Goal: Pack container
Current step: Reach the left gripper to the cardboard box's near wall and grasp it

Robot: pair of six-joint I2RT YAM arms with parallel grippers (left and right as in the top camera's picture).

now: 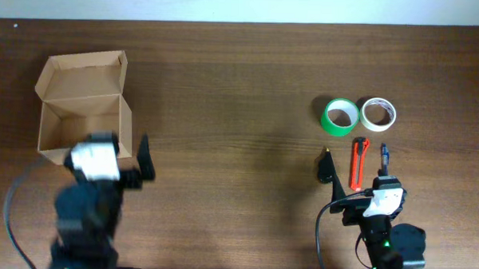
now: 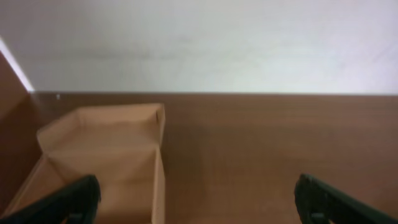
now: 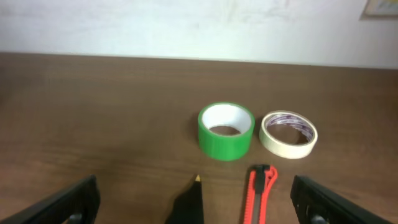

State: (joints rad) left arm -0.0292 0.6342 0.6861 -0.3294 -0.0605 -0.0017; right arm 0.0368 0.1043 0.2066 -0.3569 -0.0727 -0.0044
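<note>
Toward the table's (image 1: pixel 241 87) far left corner sits the box (image 1: pixel 84 121), lid open. The left claw (image 2: pixel 198 208) hovers level at its near right wall, spread wide; its wrist view sets one finger (image 2: pixel 68 199) against the inside. The right claw (image 3: pixel 199 205), also spread, faces green tape (image 3: pixel 224 146), cream tape (image 3: pixel 289 144) and a red cutter (image 3: pixel 258 196) toward the right edge.

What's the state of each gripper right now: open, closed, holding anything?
Left gripper: open, holding nothing.
Right gripper: open, holding nothing.
</note>
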